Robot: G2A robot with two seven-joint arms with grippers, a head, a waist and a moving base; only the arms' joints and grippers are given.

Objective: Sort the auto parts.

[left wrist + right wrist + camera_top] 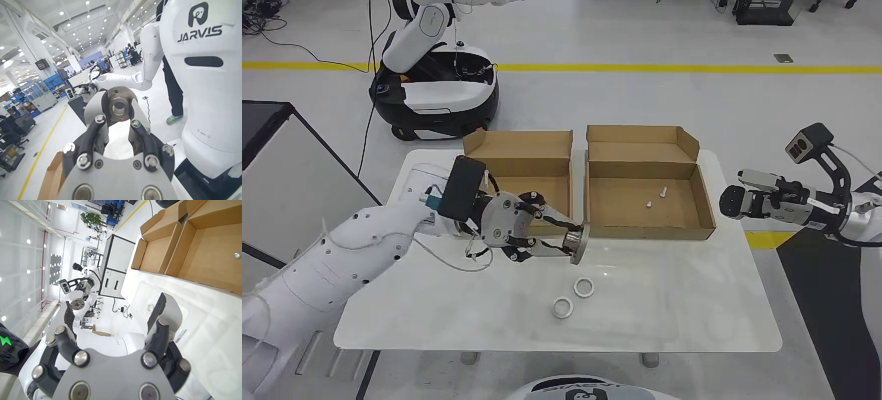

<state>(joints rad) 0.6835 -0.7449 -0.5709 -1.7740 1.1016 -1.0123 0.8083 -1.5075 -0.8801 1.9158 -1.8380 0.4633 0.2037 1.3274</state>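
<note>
White table (682, 290) carries 2 open cardboard boxes side by side at its far edge, the left box (527, 152) and the right box (642, 150). The right one has 2 small white parts (663, 189) on its floor, and 2 white rings (584, 287) lie near each other on the bare surface in front. Just before the gap between the boxes, the left gripper (575, 243) has its jaws clamped on a round metal flange (121, 91) with a bored hub, while the right gripper (729, 200) sits at the table's right edge beside the right box, jaws spread wide around nothing.
</note>
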